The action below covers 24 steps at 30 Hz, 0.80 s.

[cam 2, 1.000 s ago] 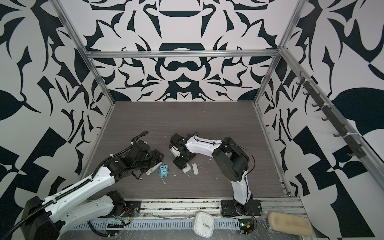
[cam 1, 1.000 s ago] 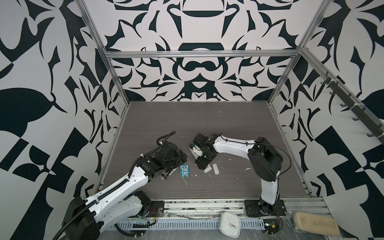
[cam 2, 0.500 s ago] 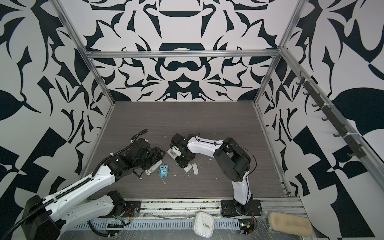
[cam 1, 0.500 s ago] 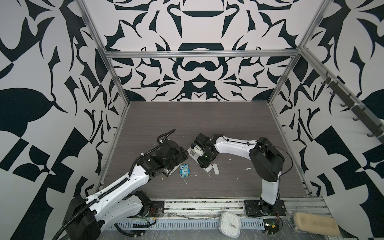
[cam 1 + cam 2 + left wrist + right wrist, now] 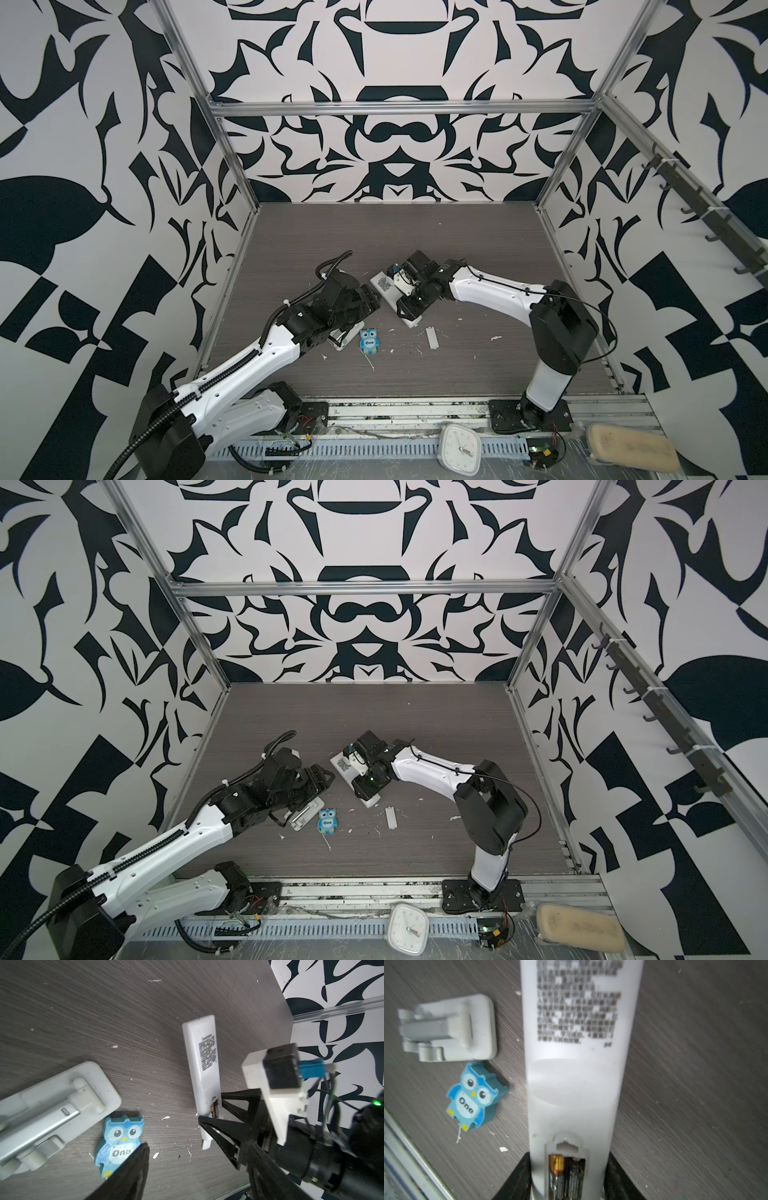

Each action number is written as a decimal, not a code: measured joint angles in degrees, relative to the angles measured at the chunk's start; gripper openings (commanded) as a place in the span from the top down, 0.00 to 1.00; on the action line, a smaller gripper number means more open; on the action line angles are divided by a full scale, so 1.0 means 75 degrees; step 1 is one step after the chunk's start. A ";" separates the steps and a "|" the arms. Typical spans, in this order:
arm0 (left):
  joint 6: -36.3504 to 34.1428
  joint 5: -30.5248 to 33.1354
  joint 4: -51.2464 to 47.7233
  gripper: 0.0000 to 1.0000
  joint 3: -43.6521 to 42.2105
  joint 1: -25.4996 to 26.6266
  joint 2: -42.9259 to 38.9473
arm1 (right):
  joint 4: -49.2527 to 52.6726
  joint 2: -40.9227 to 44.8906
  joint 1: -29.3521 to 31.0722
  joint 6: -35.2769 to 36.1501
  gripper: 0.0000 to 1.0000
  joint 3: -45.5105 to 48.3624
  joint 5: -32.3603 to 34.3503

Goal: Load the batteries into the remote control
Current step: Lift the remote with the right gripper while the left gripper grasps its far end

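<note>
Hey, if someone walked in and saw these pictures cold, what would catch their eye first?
The white remote, lying back up, with the right gripper closed on the end where two batteries sit exposed. Next, the bright blue owl beside a grey tray, front-left of the remote in both top views.

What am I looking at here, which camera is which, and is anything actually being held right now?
Two white-and-black robot arms work on a dark table. Both top views look down from above; each wrist view rides on an arm. The right gripper has its jaws closed around the remote control, back side up, cover off, both batteries in the compartment. The left gripper is open and empty. On the table lie a grey tray, a blue owl and a small white strip.
</note>
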<state>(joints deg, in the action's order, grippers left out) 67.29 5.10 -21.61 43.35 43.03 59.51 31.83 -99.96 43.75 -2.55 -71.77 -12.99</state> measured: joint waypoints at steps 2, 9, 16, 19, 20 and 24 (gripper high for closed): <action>-0.0050 0.0006 0.0015 0.23 0.0166 0.0000 0.0087 | -0.0099 0.0216 -0.0082 0.0020 0.78 0.0000 -0.0152; -0.0408 0.0070 0.0370 0.07 0.1020 -0.0003 0.0265 | -0.0382 0.1052 -0.0300 0.0079 0.78 -0.0003 -0.0796; -0.0708 0.0096 0.0790 0.03 0.1504 -0.0009 0.0635 | -0.0399 0.1326 -0.0335 0.0090 0.79 -0.0035 -0.1169; -0.0726 0.0163 0.0883 0.06 0.1504 -0.0038 0.0662 | -0.0388 0.1338 -0.0338 0.0087 0.80 -0.0035 -0.1212; -0.0720 0.0192 0.0906 0.07 0.1504 -0.0044 0.0670 | -0.0385 0.1361 -0.0341 0.0085 0.80 -0.0035 -0.1212; -0.0612 0.0379 0.0991 0.14 0.1501 -0.0050 0.0676 | -0.0358 0.1585 -0.0382 0.0052 0.80 -0.0035 -0.1227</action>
<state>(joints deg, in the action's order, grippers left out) 62.70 7.94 -14.17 54.61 42.65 64.58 29.15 -88.07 40.88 -2.15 -72.03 -22.20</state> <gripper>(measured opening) 0.881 0.514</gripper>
